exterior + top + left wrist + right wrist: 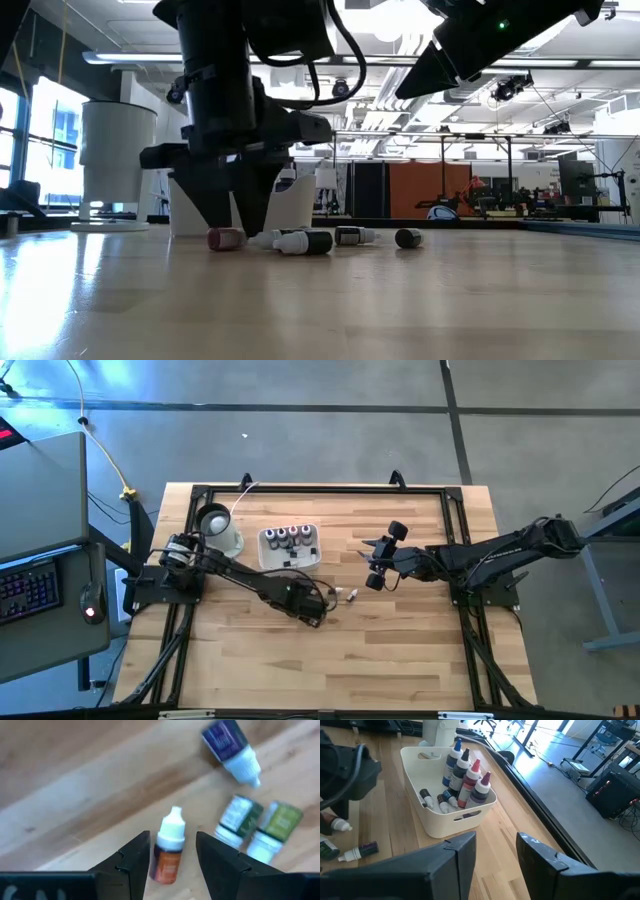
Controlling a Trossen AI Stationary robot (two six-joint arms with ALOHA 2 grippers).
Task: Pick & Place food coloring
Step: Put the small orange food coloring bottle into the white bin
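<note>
In the left wrist view, the orange bottle [167,855] is partly hidden between the dark fingers [131,865]. In the high view, the bottles on the table [345,596] are too small to count.

Loose bottles [345,596] lie on the table [400,660], seemingly just right of the tray [290,547].

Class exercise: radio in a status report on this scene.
Left gripper open, straddling orange bottle. Right gripper open, idle beside white tray. Other bottles lie close by.
</note>
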